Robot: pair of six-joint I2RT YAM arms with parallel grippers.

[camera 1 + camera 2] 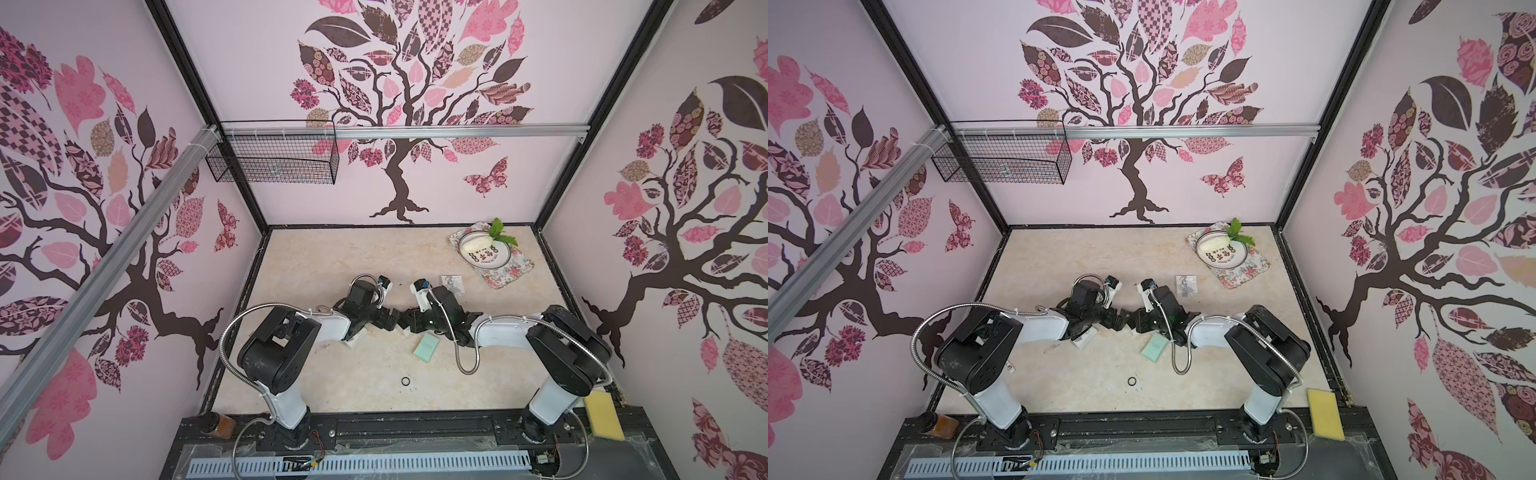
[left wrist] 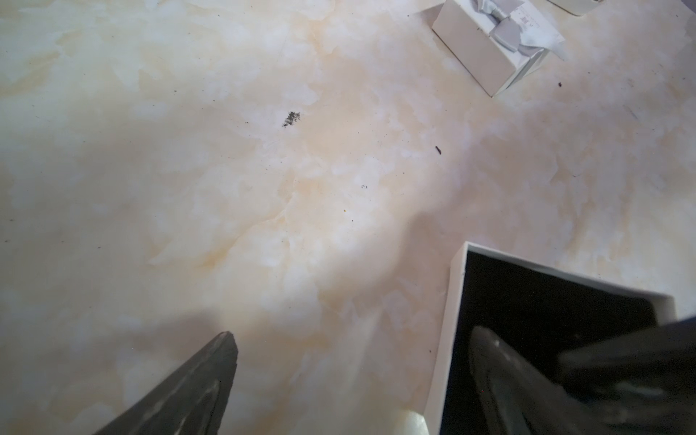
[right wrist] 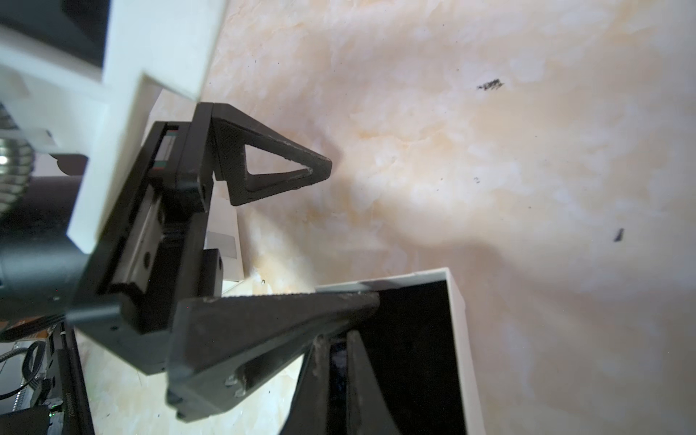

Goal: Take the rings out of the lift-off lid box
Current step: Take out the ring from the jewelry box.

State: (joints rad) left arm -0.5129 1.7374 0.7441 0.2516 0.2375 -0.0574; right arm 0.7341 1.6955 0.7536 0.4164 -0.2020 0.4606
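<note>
Nearest me, on the front rail, a brown jar [image 1: 219, 424] stood at seven o'clock and a yellow rectangular sponge [image 1: 604, 414] at five. On the cream marbled tabletop [image 1: 332, 374] one thick black ring [image 1: 405, 381] lay alone at six o'clock, well apart from both arms.

At centre, the left gripper [image 2: 354, 333] stood spread wide astride a wall of the open white card box with black lining [image 2: 457, 301], with one finger inside and the other over bare table. The right gripper [image 3: 337, 339] hung inside the same box, its fingers pinched almost together. I could not tell whether they had a ring, and the lining was too dark to make out any.

A flat mint-green square piece [image 1: 427, 346] lay at five o'clock of that box. A white box with grey bow [image 1: 451, 284] sat at one o'clock. Past it was a floral tray [image 1: 511, 270] bearing a white plate [image 1: 496, 257].
</note>
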